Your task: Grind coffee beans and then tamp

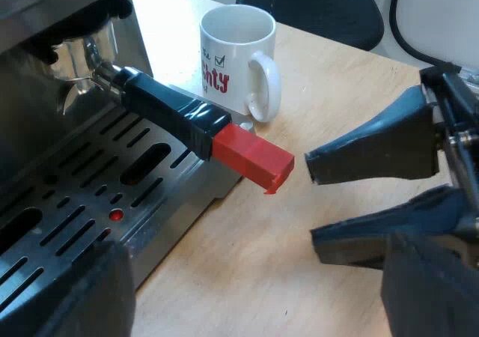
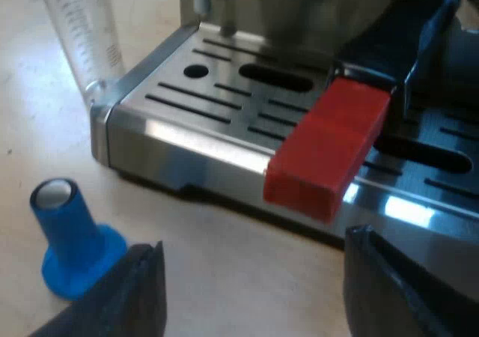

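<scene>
Red handle end [image 2: 327,150] just ahead of spread right pincer [image 2: 254,249]

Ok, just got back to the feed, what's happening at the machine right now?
The holder is locked into the front of the espresso machine, its red end sticking out over the table. The right gripper, open, is lined up just short of that end, not touching it. The left gripper is open and holds nothing. The blue tamper stands on the table beside the machine.
</scene>
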`<state>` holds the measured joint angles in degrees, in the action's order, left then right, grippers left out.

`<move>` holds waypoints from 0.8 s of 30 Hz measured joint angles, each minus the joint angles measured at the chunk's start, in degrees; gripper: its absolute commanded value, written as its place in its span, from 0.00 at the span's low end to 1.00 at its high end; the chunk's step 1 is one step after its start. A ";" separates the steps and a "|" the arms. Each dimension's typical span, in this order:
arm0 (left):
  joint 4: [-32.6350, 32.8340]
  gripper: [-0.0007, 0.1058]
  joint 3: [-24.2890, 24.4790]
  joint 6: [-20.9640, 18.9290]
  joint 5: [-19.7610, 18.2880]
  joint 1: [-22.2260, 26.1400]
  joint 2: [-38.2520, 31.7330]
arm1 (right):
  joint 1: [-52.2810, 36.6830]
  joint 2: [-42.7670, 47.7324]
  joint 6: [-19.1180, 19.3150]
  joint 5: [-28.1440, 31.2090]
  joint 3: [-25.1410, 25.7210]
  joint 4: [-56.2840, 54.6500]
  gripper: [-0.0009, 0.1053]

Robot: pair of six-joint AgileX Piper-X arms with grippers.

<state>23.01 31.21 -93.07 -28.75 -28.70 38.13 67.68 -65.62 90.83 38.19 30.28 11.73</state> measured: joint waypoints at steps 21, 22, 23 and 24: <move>0.14 0.66 0.00 0.00 0.00 0.00 0.00 | 0.00 -2.77 -0.22 6.50 0.00 3.48 0.20; 0.14 0.66 0.00 0.00 0.00 0.00 0.00 | 0.00 -2.77 -0.59 6.87 0.00 3.48 0.20; 0.14 0.66 0.00 0.00 0.00 0.00 0.00 | 0.00 -2.77 -1.16 7.48 0.00 3.48 0.20; 0.14 0.66 0.00 0.00 0.00 0.00 0.00 | -0.16 -2.77 -1.71 7.70 0.00 3.48 0.20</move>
<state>23.15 31.21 -93.07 -28.75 -28.70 38.13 67.51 -68.38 89.12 45.89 30.28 15.20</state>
